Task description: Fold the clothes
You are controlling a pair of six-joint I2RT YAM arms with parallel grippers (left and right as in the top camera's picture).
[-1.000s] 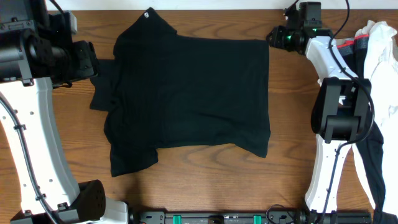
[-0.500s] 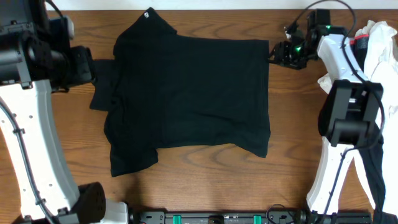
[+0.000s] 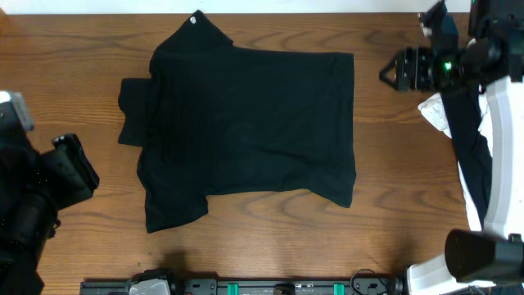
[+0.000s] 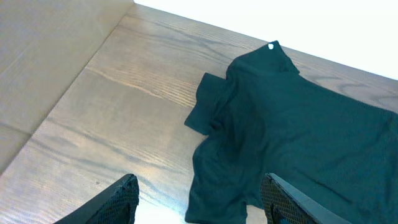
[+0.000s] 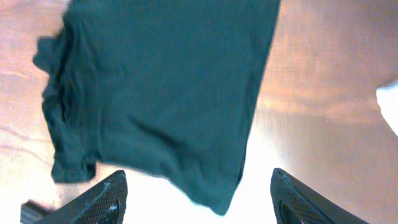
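Observation:
The black T-shirt lies spread on the wooden table, partly folded, with its white neck label at the far edge and a sleeve sticking out left. My left gripper hangs above the table left of the shirt, open and empty. In the left wrist view the shirt lies ahead of the open fingers. My right gripper is raised to the right of the shirt's far right corner, open and empty. The right wrist view shows the shirt below its open fingers.
A pile with a white cloth and a dark garment lies at the right edge under the right arm. The white cloth's corner shows in the right wrist view. Bare wood surrounds the shirt.
Both arms have pulled away from the shirt: the left from the sleeve toward the front left, the right from the far right corner outward and up. The shirt has not moved.

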